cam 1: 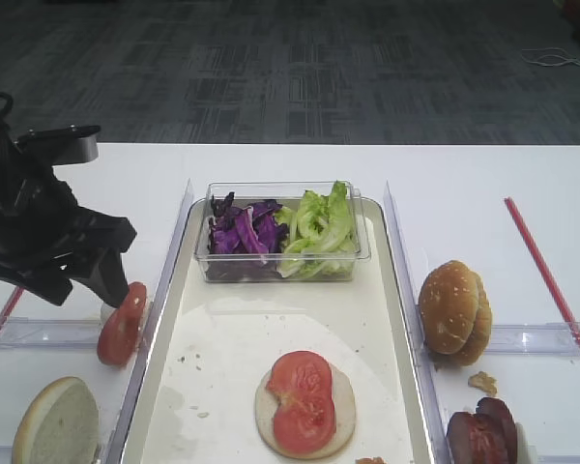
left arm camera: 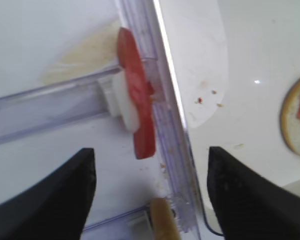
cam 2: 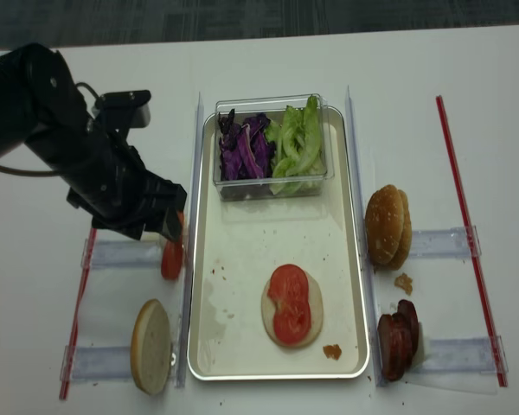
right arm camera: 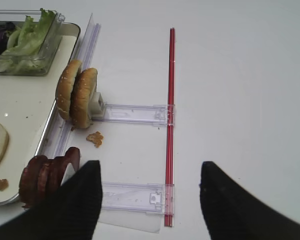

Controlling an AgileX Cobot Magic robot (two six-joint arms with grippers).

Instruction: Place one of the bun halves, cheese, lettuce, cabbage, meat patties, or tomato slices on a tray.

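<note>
tray [cam 1: 391, 319] on white table [cam 1: 464, 169], grey carpet [cam 1: 290, 68]

In the first overhead view the bottom edge cuts off the meat patties [cam 1: 481, 437] and the lone bun half [cam 1: 56, 423] at lower left. The left arm [cam 2: 78, 164] hides the top of the standing tomato slice [cam 2: 171, 258]. In the left wrist view the bun on the tray [left arm camera: 299, 116] runs off the right edge.
</note>
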